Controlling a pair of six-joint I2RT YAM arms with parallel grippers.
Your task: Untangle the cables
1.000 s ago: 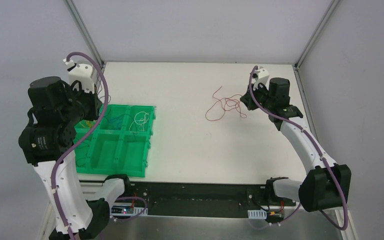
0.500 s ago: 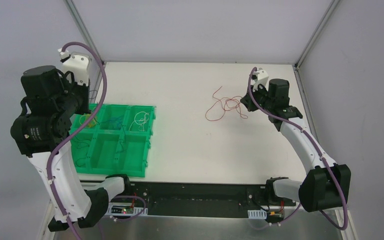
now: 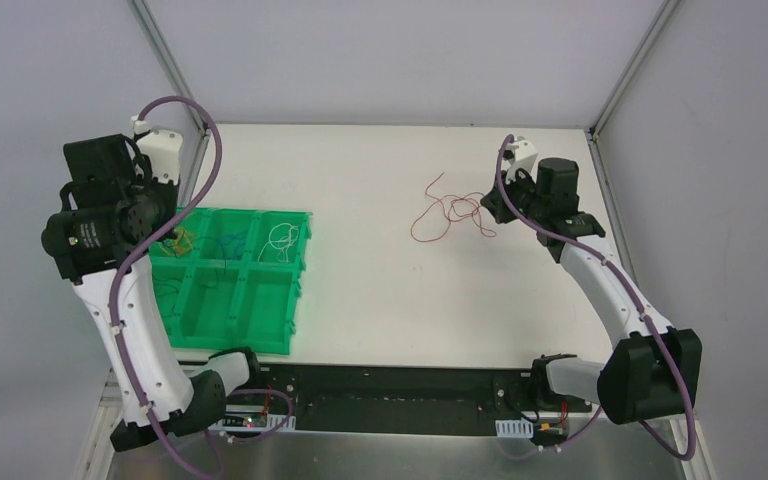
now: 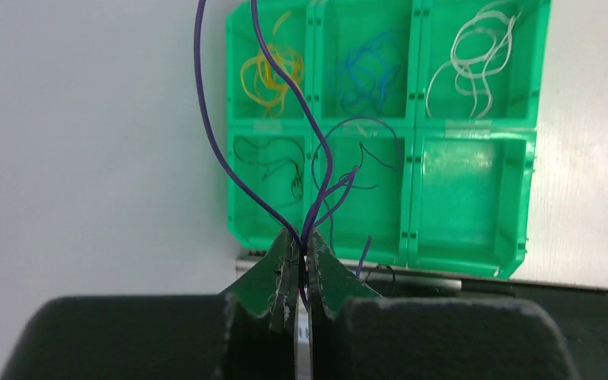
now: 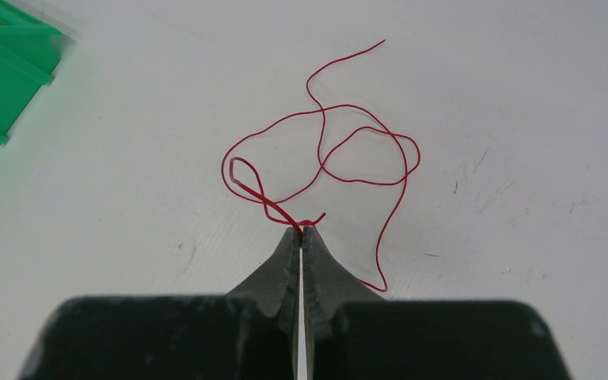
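Observation:
My left gripper (image 4: 302, 247) hangs above the far-left corner of the green tray (image 4: 528, 198), shut on a thin purple cable (image 4: 329, 168). Its strands run from the jaws towards the tray's middle compartment and out of view. In the tray lie a yellow cable (image 4: 269, 75), a blue cable (image 4: 364, 75), a white cable (image 4: 475, 55) and a dark grey cable (image 4: 273, 162). On the white table at the right, my right gripper (image 5: 302, 228) is shut on one end of a looped red cable (image 5: 347, 106), also seen from above as the red cable (image 3: 447, 207).
The green tray (image 3: 295, 300) has six compartments and sits at the table's left, its near-right compartment holding no cable. A black rail runs along the table's near edge between the arm bases. Metal frame posts stand at the far corners.
The left arm has swung its wrist back and to the left over the tray's far-left corner, carrying the purple cable with it. The right arm and the red cable have stayed still.

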